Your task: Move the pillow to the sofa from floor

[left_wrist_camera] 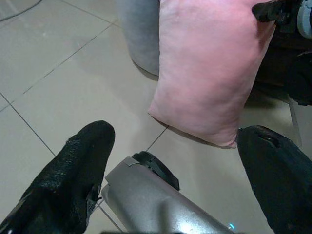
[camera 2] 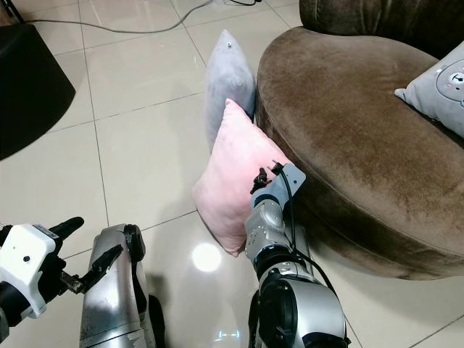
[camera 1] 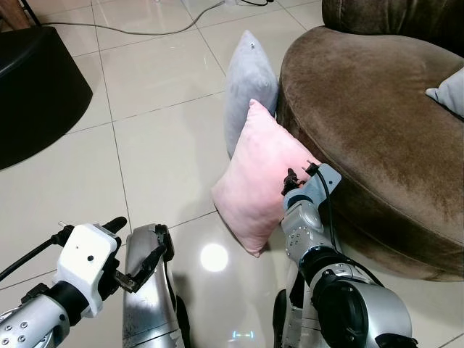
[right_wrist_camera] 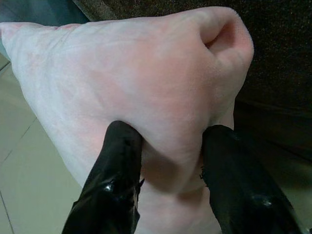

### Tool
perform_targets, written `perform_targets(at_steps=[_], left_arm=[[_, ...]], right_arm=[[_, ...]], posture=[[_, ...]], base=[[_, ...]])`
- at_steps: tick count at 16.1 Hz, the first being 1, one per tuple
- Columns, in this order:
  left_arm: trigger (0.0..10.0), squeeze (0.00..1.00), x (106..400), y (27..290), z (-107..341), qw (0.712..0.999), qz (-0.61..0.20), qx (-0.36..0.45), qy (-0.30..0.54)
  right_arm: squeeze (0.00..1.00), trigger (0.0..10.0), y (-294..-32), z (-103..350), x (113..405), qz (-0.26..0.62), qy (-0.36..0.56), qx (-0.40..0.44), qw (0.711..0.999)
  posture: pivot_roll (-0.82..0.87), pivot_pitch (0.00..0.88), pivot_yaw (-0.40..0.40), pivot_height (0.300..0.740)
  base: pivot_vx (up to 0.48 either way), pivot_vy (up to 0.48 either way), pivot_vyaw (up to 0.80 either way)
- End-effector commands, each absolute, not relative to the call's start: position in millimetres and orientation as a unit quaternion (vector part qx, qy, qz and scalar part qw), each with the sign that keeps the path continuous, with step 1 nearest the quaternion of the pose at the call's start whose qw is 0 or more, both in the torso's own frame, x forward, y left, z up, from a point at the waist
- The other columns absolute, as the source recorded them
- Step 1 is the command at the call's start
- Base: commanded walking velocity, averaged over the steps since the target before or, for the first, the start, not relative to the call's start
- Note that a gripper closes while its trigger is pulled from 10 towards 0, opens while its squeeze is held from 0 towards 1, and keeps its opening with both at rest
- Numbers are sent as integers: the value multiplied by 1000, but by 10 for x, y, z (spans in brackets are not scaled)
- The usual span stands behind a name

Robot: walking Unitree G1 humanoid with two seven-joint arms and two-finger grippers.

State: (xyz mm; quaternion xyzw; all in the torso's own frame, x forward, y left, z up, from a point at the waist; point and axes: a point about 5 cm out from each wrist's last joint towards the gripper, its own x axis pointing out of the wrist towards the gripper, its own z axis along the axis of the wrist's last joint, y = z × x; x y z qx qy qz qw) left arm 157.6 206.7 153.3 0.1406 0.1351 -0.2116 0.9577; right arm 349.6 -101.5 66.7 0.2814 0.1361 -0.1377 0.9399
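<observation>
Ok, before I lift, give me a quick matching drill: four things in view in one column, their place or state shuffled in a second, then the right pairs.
1. pink pillow
2. grey pillow
3. right gripper
4. left gripper

A. open, low over the tiles
B. standing on the floor behind another pillow, against the brown sofa
C. pinched at its sofa-side edge
D. shut on fabric

Pairs: 1-C, 2-B, 3-D, 4-A
</observation>
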Motion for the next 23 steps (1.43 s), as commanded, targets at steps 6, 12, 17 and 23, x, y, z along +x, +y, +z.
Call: perform_targets(at_steps=[6,12,17,23], left_arm=[[10000,0,1556,2077,1566,957,-208,147,137],[10000,0,1557,2083,1552,958,-206,147,137],[10000,0,1425,2088,1471,952,-217,144,158],[10000,0,1518,2178,1384,961,-183,147,149]], right_arm=[[0,0,-786,594,3418,-119,160,298,934],[0,0,-749,613,3428,-105,157,306,933],[0,0,-494,643,3413,45,159,342,925],[0,0,-375,707,3371,174,129,352,911]], posture=[[40,205,36,396],[39,188,30,396],[53,87,32,396],[61,0,20,396]], base=[[0,0,0],[0,0,0],[0,0,0],[0,0,0]])
